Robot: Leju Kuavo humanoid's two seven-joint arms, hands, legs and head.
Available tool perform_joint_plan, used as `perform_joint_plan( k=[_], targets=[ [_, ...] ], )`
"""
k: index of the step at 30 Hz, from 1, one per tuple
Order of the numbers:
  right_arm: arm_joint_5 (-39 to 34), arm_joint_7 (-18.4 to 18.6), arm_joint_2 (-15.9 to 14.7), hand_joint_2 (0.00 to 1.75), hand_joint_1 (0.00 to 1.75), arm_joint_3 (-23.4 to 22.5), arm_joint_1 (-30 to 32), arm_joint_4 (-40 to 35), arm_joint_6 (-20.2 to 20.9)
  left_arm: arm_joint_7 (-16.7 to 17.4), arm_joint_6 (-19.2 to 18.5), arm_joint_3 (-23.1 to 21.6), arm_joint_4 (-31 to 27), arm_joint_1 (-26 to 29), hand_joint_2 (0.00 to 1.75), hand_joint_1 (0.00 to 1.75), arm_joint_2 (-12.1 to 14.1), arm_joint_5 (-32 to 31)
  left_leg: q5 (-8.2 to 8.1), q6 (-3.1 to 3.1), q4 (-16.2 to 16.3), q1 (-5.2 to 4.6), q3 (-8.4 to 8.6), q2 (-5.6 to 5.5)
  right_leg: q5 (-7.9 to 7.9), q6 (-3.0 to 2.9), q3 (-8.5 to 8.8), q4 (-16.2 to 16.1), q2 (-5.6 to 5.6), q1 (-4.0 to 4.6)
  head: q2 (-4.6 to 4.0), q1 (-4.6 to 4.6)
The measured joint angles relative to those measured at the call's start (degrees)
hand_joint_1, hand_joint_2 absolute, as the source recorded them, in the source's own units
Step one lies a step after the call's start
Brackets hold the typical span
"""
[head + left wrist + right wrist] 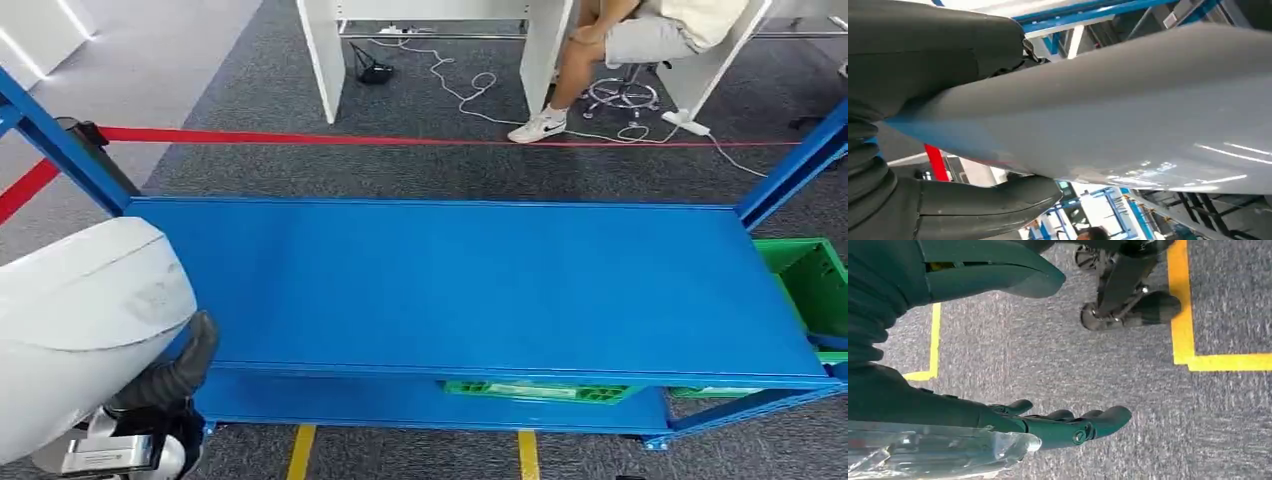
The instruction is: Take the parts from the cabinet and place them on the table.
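The part (85,330), a large smooth white-grey piece, sits at the lower left of the head view, in front of the left end of the blue shelf. The left hand (170,370) grips it: in the left wrist view the part (1128,110) runs across the frame with the dark fingers (933,55) pressed on one side and the thick thumb (988,205) on the other, clamped on it.

The right hand (1068,427) hangs over grey carpet with yellow floor lines (1180,315). Its fingers (1108,417) are stretched out and apart, closed on nothing. A clear plastic wrap (938,452) lies along the wrist.

The blue shelf (480,290) spans the head view, with blue uprights (60,145) at both ends. Green crates (815,285) stand at its right end and under its front edge (540,390). Beyond it, red tape (400,138) is stretched over the carpet. A seated person's leg and white shoe (540,125) show at a white desk (325,50), with white cables (470,85) on the floor.
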Motion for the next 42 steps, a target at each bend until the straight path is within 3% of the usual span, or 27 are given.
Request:
perform_joint_plan(
  k=[2, 4, 6, 8, 10, 12, 14, 15, 16, 18, 20, 21, 23, 24, 25, 26, 27, 29, 31, 32, 34, 35, 36, 37, 39, 40, 42],
  targets=[
    [0.0, 0.8, 0.0, 1.75, 0.00, 0.0, 0.0, 0.0, 0.0, 0.0, 0.0, 0.0, -0.3, 0.2, 1.75, 1.75, 0.0, 0.3, 0.44, -0.50, 0.5, -0.17, -0.29, -0.10, -0.76, -1.53, -0.91, 0.5, -0.01, -0.01, 0.00, -1.01],
    [0.1, 1.2, 0.0, 1.75, 0.00, 0.0, 0.2, 0.0, -0.1, 0.0, 0.0, 0.1, -0.8, 0.4, 1.75, 1.75, 0.0, 0.5, 0.26, -1.01, 0.6, 0.10, -0.75, -0.09, -0.48, -2.63, -1.50, 0.5, -0.08, -0.02, 0.00, -0.88],
    [0.1, 1.3, 0.0, 1.75, 0.00, 0.0, 0.2, 0.0, -0.1, 0.0, 0.2, 0.1, -1.2, 0.4, 1.75, 1.75, 0.0, 0.5, -3.48, -1.17, 4.2, 0.03, -2.36, 0.06, 0.13, -3.80, -2.29, 0.5, -0.21, 0.07, 0.00, -1.21],
    [0.3, 1.8, 0.0, 1.75, 0.00, 0.0, 0.2, 0.0, -0.3, 0.0, 0.2, 0.2, -1.5, 0.5, 1.75, 1.75, 0.0, 0.5, -8.89, -1.24, 14.0, -0.15, -6.54, 0.06, 0.89, -4.53, -3.59, 0.5, -0.39, 0.42, 0.00, -1.27],
    [0.6, 3.0, 0.0, 1.75, 0.00, 0.0, 0.3, 0.0, -0.7, 0.0, 0.2, 0.3, -1.9, 0.7, 1.75, 1.75, 0.0, 0.5, -10.42, -0.87, 19.1, -0.33, -8.38, 0.06, 1.67, -4.71, -4.69, 0.5, -0.49, 0.87, 0.00, -1.27],
    [0.8, 3.8, 0.0, 1.75, 0.00, 0.0, 0.3, 0.0, -0.7, 0.0, 0.2, 0.9, -2.5, 0.9, 1.75, 1.75, 0.0, 0.6, -7.27, 0.16, 14.9, -0.77, -5.49, 0.06, 2.63, -4.86, -5.75, 0.5, -0.49, 1.35, 0.00, -1.27],
    [0.8, 3.0, 0.0, 1.75, 0.00, 0.0, 0.1, 0.0, -0.4, 0.0, 0.2, 1.6, -3.3, 0.8, 1.75, 1.75, 0.0, 1.4, -3.66, 1.90, 5.0, -1.70, 0.66, 0.06, 3.70, -4.91, -6.77, 0.5, -0.42, 1.66, 0.00, -1.27],
    [0.7, 2.1, 0.0, 1.75, 0.00, 0.0, 0.1, 0.0, -0.2, 0.0, 0.2, 1.9, -3.6, 0.8, 1.75, 1.75, 0.0, 1.8, -4.65, 2.86, 1.1, -2.33, 3.07, 0.27, 4.15, -4.78, -6.93, 0.5, -0.41, 1.49, 0.00, -1.21],
    [0.6, 0.8, 0.2, 1.75, 0.00, 0.0, 0.2, 0.0, 0.1, 0.0, 0.2, 2.0, -4.0, 0.8, 1.75, 1.75, 0.0, 2.2, -3.91, 2.15, 0.8, -2.36, 3.23, 0.72, 4.58, -4.40, -6.95, 0.3, -0.37, 1.61, 0.00, -1.16],
    [0.4, -2.2, 0.2, 1.75, 0.00, 0.0, 0.0, 0.0, 0.4, 0.0, 0.2, 2.5, -4.4, 0.9, 1.75, 1.75, 0.0, 2.2, -3.24, 1.88, 0.5, -2.73, 2.53, 0.50, 5.57, -3.52, -6.90, -0.2, -0.56, 1.20, 0.00, -1.53],
    [0.4, -3.0, 0.1, 1.75, 0.00, 0.0, -0.1, 0.0, 0.5, 0.0, 0.2, 2.9, -4.8, 0.9, 1.75, 1.75, 0.0, 2.0, -1.56, 2.35, -0.4, -2.16, 1.95, 0.49, 6.31, -2.83, -7.05, -0.7, -0.57, 1.30, 0.00, -1.64],
    [0.3, -2.8, 0.1, 1.75, 0.00, 0.0, -0.1, 0.0, 0.4, 0.0, 0.2, 2.9, -5.0, 0.9, 1.75, 1.75, 0.0, 1.9, -0.95, 2.53, -0.4, -2.07, 1.29, 0.45, 4.02, -2.53, -7.99, 0.3, -0.51, 1.34, 0.00, -1.55],
    [0.4, -1.9, 0.1, 1.75, 0.00, 0.0, 0.0, 0.0, 0.4, 0.0, 0.2, 3.0, -5.1, 1.1, 1.75, 1.75, -0.1, 1.3, 0.24, 2.92, -0.4, -2.00, -0.03, 0.45, -3.10, -2.01, -9.91, 7.7, -0.57, 1.20, 0.00, -1.14],
    [0.3, -1.8, 0.0, 1.75, 0.00, 0.0, -0.1, 0.0, 0.4, 0.0, 0.2, 3.0, -5.1, 1.2, 1.75, 1.75, -0.1, 1.1, 0.85, 2.92, -0.4, -2.01, -0.88, 0.47, -5.65, -1.85, -10.97, 12.2, -0.57, 1.20, 0.00, -1.23],
    [0.4, -1.7, 0.0, 1.75, 0.00, 0.0, -0.1, 0.0, 0.4, 0.0, 0.2, 3.0, -5.2, 1.2, 1.75, 1.75, -0.1, 1.1, 1.34, 2.86, -0.3, -2.02, -1.53, 0.50, -6.66, -1.71, -11.34, 14.9, -0.57, 1.22, 0.00, -1.14],
    [0.4, -1.4, 0.0, 1.75, 0.00, -0.1, -0.1, 0.0, 0.3, 0.0, 0.2, 3.1, -5.2, 1.3, 1.75, 1.75, -0.1, 1.1, 2.01, 2.77, -0.2, -2.01, -2.45, 0.54, -6.23, -1.64, -10.69, 16.4, -0.58, 1.21, 0.00, -1.18],
    [0.4, -1.1, -0.1, 1.75, 0.00, -0.1, 0.0, 0.0, 0.3, 0.0, 0.2, 3.1, -5.2, 1.4, 1.75, 1.75, 0.0, 1.1, 2.53, 2.63, -0.2, -1.98, -3.10, 0.56, -4.63, -1.60, -8.74, 15.0, -0.59, 1.20, 0.00, -1.14],
    [0.5, -0.1, -0.1, 1.75, 0.00, -0.1, -0.1, 0.0, 0.3, 0.0, 0.2, 3.1, -5.2, 1.6, 1.75, 1.75, 0.0, 1.0, 3.32, 2.15, -0.1, -1.81, -4.05, 0.56, -1.59, -1.51, -1.82, 6.2, -0.66, 1.15, 0.00, -1.16],
    [0.5, 0.9, -0.1, 1.75, 0.00, -0.1, -0.3, 0.0, 0.2, 0.0, 0.2, 3.2, -5.3, 1.8, 1.75, 1.75, 0.0, 1.0, 3.85, 1.51, 0.2, -2.06, -4.81, 0.53, -3.90, -1.51, 3.73, -1.8, -0.53, 1.31, 0.00, -1.12],
    [0.6, 1.3, -0.1, 1.75, 0.00, -0.1, -0.3, 0.0, 0.2, 0.0, 0.2, 3.3, -5.4, 1.8, 1.75, 1.75, 0.0, 1.0, 4.34, 1.28, 0.3, -2.12, -4.67, 0.54, -3.33, -2.41, 3.23, -1.3, -0.28, 1.34, 0.00, -1.36],
    [0.7, 1.6, -0.1, 1.75, 0.00, -0.1, -0.2, 0.0, 0.3, 0.0, 0.2, 3.5, -5.4, 1.9, 1.75, 1.75, -0.1, 1.0, 4.89, 0.79, 0.3, -2.00, -4.74, 0.53, -3.46, -3.13, 2.34, -1.4, -0.33, 1.55, 0.00, -1.23],
    [0.7, 1.6, 0.0, 1.75, 0.00, -0.1, -0.1, 0.0, 0.5, 0.0, 0.2, 3.5, -5.5, 1.9, 1.75, 1.75, 0.0, 1.1, 5.01, 0.54, 0.3, -1.98, -4.91, 0.48, -3.02, -3.88, 2.06, -1.6, -0.41, 1.31, 0.00, -1.14],
    [0.8, 1.5, 0.0, 1.75, 0.00, -0.1, -0.2, 0.0, 0.5, 0.0, 0.2, 3.8, -5.6, 2.0, 1.75, 1.75, 0.0, 1.1, 3.58, 0.07, 1.0, -1.88, -5.33, 0.41, -2.59, -4.44, 1.71, -1.6, -0.66, 1.23, 0.00, -1.16],
    [0.8, 1.4, 0.0, 1.75, 0.00, -0.1, -0.3, 0.0, 0.5, 0.0, 0.2, 4.0, -5.7, 2.0, 1.75, 1.75, 0.0, 1.2, 0.49, -0.36, 3.5, -1.78, -6.22, 0.42, -2.12, -4.95, 1.12, -1.6, -0.66, 1.21, 0.00, -1.49],
    [0.8, 1.4, 0.0, 1.75, 0.00, -0.1, -0.4, 0.0, 0.5, 0.0, 0.2, 4.1, -5.7, 2.1, 1.75, 1.75, 0.0, 1.2, -5.56, -0.94, 11.8, -1.49, -9.13, 0.43, -0.98, -5.15, 0.28, -1.6, -0.70, 1.24, 0.00, -1.53],
    [0.8, 1.2, 0.0, 1.75, 0.00, -0.1, -0.3, 0.0, 0.5, 0.0, 0.2, 4.1, -5.7, 2.1, 1.75, 1.75, 0.0, 1.2, -7.37, -1.07, 16.0, -1.43, -10.36, 0.43, -0.33, -5.09, -0.58, -1.5, -0.70, 1.26, 0.00, -1.51],
    [0.8, 0.5, 0.0, 1.75, 0.00, -0.1, -0.3, 0.0, 0.7, 0.0, 0.2, 4.2, -5.7, 2.1, 1.75, 1.75, 0.0, 1.2, -6.73, -1.03, 17.7, -1.38, -9.62, 0.42, 0.63, -4.93, -1.98, -1.5, -0.74, 1.27, 0.00, -1.53]
  ],
)
